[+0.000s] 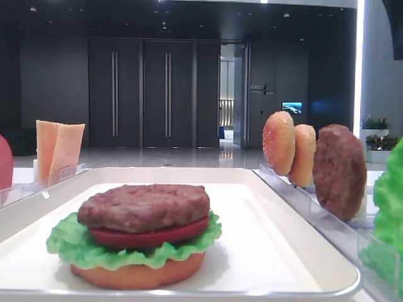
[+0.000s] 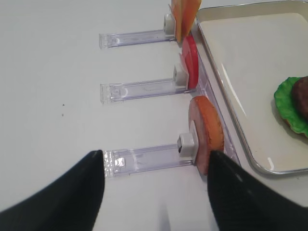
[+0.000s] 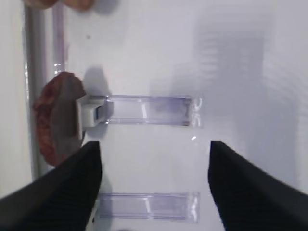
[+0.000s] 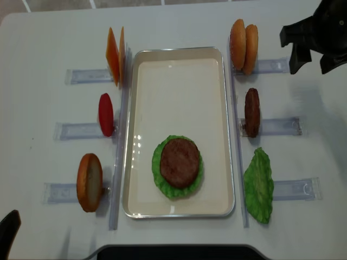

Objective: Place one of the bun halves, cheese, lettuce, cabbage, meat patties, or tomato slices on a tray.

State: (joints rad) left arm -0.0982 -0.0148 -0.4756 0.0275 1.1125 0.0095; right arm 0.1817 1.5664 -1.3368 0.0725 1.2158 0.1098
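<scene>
Bun halves (image 4: 243, 39) stand racked just beside the right gripper (image 4: 312, 46), whose jaws hang parted and empty above the table. On the tray (image 4: 179, 70) the stack ends in a meat patty (image 4: 180, 162).

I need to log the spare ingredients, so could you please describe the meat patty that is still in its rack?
The meat patty is a thick, round, dark-brown disc with a rough, grainy surface. It stands on edge at the tray-side end of a clear plastic rack, right of the white tray, between the bun halves and the lettuce leaf. No hand touches it.
</scene>
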